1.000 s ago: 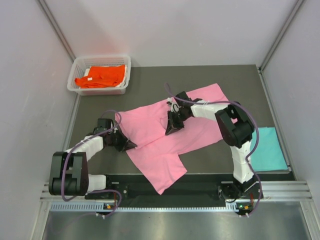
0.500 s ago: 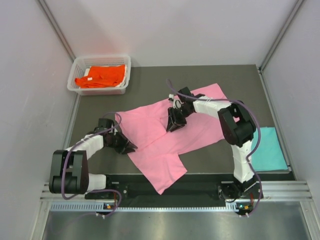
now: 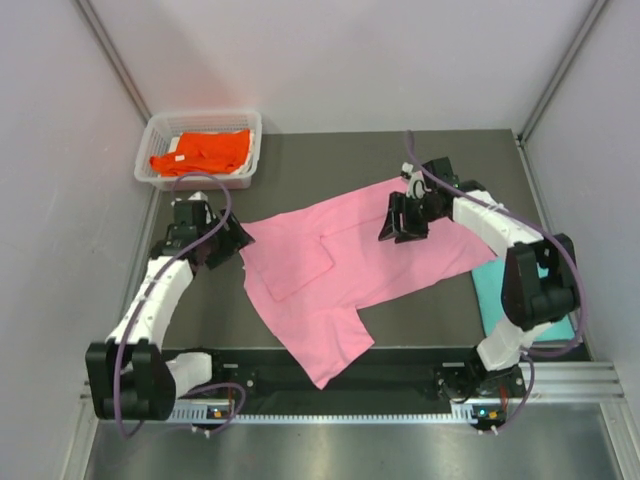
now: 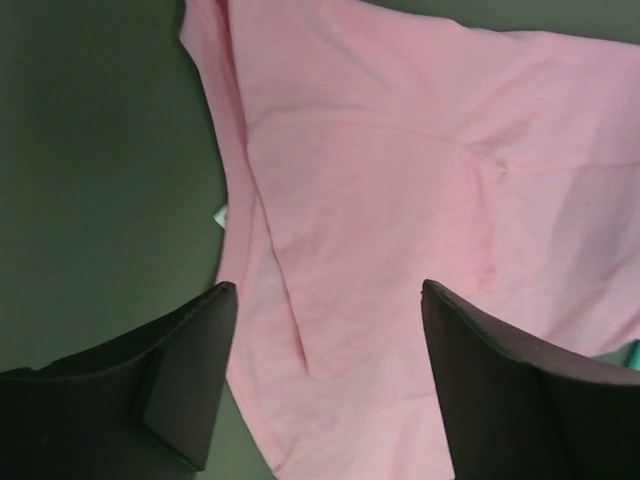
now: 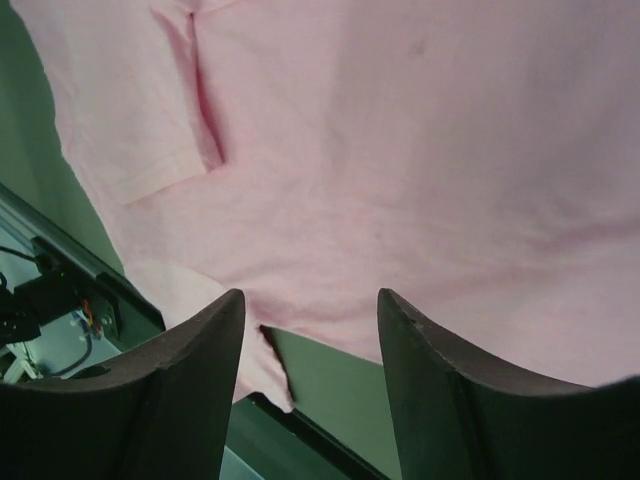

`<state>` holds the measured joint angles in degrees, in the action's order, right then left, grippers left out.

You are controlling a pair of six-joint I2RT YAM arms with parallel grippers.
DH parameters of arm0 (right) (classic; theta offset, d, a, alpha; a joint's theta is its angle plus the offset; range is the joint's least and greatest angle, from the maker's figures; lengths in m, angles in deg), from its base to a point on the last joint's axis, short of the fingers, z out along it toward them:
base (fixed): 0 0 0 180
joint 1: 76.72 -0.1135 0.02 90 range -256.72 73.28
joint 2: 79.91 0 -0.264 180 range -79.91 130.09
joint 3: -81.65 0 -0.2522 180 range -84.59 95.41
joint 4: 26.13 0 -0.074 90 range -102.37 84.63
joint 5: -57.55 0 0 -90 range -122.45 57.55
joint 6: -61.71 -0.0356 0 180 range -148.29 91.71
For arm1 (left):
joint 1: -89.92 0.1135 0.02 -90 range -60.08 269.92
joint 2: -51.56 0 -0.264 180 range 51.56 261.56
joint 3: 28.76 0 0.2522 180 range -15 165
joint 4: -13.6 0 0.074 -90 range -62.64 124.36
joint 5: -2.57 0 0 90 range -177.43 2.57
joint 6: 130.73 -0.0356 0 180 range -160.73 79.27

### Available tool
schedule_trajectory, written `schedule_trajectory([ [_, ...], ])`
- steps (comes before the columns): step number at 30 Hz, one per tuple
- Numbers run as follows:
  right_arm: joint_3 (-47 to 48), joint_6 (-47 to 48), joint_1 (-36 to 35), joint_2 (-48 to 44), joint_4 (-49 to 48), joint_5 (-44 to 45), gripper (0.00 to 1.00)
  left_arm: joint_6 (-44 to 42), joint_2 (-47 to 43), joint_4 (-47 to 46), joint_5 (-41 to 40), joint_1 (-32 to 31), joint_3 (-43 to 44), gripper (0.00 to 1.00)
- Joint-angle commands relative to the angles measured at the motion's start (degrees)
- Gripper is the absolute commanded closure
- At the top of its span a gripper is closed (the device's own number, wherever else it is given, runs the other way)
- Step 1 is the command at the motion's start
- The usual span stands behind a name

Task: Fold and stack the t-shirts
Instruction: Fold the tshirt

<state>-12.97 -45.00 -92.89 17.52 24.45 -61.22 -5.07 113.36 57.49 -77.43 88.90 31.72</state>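
Observation:
A light pink t-shirt (image 3: 350, 255) lies spread across the dark table, one flap (image 3: 298, 264) folded in onto its body. My left gripper (image 3: 232, 243) hovers open at the shirt's left edge, above the cloth (image 4: 400, 150), nothing between its fingers (image 4: 328, 288). My right gripper (image 3: 398, 232) is open over the shirt's far right part (image 5: 400, 150), and its jaws (image 5: 311, 295) are empty. A teal t-shirt (image 3: 545, 300) lies folded at the right, partly behind the right arm. The bright orange t-shirt (image 3: 200, 152) sits in the basket.
The white mesh basket (image 3: 148, 160) stands at the far left corner. The pink shirt's lower end (image 3: 325, 365) reaches over the table's near edge onto the black rail (image 3: 400, 378). Grey walls close in both sides.
Both grippers have opened and let go of the pink shirt. The left arm drew back toward the far left, the right arm toward the far right. The folded flap stays on the shirt.

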Motion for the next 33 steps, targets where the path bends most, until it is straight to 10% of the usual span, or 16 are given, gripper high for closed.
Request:
schedule_trajectory([
  [1, -3.32, 0.01, -1.33, -4.87, -0.96, -0.93, 0.44, -9.28, 11.2, -9.71, -1.92, 2.23, 3.45, 0.24],
  [7, -7.62, 0.36, -1.07, -10.41, 0.36, 0.73, 0.43, -14.38, 26.05, -19.05, 4.67, 6.73, 8.72, 0.43],
  [17, -10.27, 0.54, 4.73, -15.86, 3.17, 3.38, 0.42, -14.83, 39.71, -21.17, 7.41, 6.99, 13.66, 0.39],
  [26, -9.3, 1.06, 9.22, -16.04, 4.93, 4.43, 0.4, -15.53, 45.42, -14.49, 2.57, 8.83, 17.7, 0.98],
  [33, -9.56, 0.1, 10.1, -15.17, 6.33, 7.5, 0.37, -17.55, 43.5, -11.59, -3.84, 10.68, 20.33, 1.0],
])
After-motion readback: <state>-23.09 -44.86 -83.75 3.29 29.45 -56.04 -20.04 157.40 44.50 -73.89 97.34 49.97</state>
